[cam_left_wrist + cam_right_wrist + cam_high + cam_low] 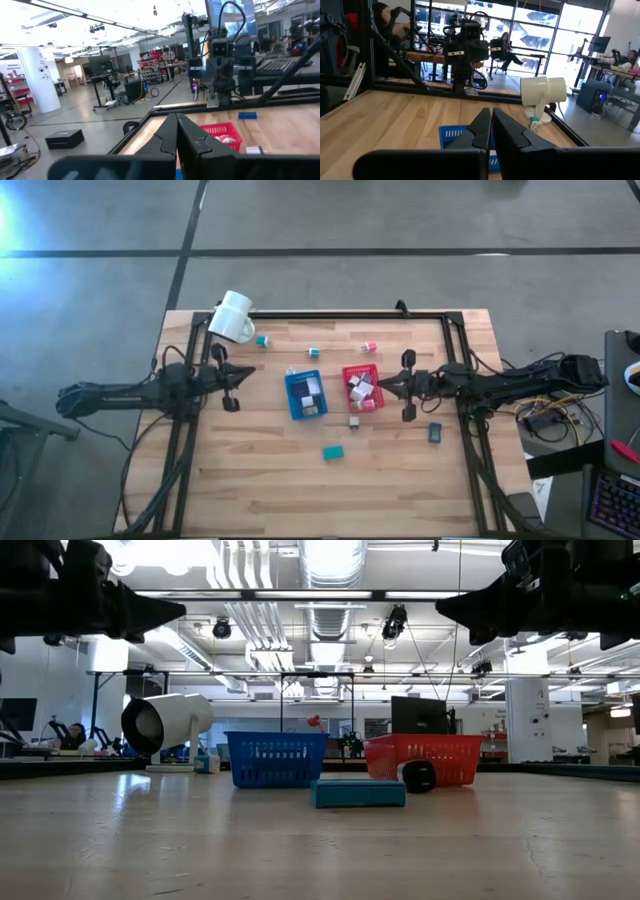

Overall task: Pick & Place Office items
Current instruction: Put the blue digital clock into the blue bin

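Our right gripper (pixel 383 387), fingers pressed together and empty, hangs over the red plastic tray (pixel 362 388), with the small grey block (pixel 354 421) lying nearest, loose just beyond the tray's near edge.

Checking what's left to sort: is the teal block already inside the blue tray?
No, the teal block lies on the bare table, apart from the blue tray.
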Available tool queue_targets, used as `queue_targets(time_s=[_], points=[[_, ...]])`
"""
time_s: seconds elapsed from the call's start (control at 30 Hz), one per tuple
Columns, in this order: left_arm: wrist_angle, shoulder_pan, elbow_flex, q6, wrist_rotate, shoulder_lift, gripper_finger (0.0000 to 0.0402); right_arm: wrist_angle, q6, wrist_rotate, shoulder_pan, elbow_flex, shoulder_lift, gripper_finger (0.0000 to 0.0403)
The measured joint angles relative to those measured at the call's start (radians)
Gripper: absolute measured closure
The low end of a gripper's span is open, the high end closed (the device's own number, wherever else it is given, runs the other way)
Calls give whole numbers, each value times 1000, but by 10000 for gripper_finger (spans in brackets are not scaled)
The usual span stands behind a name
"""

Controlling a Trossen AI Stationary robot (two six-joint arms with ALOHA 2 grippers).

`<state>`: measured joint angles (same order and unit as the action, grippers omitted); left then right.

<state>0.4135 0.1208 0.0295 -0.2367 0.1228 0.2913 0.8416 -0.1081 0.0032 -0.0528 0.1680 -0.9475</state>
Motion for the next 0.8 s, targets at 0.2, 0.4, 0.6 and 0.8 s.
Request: queue_targets(time_s=[0.2,0.4,0.6,0.8], points=[[6,17,-15,0,-16,0,397,0,-4,0,0,0,-5,390],[8,19,-24,-14,-28,0,396,0,-8,0,0,0,-5,390],[22,19,-24,-7,-30,-1,396,0,16,-4,1,0,-18,390],[44,18,-19,-21,-30,-1,396,-197,19,-2,4,86,-25,390]])
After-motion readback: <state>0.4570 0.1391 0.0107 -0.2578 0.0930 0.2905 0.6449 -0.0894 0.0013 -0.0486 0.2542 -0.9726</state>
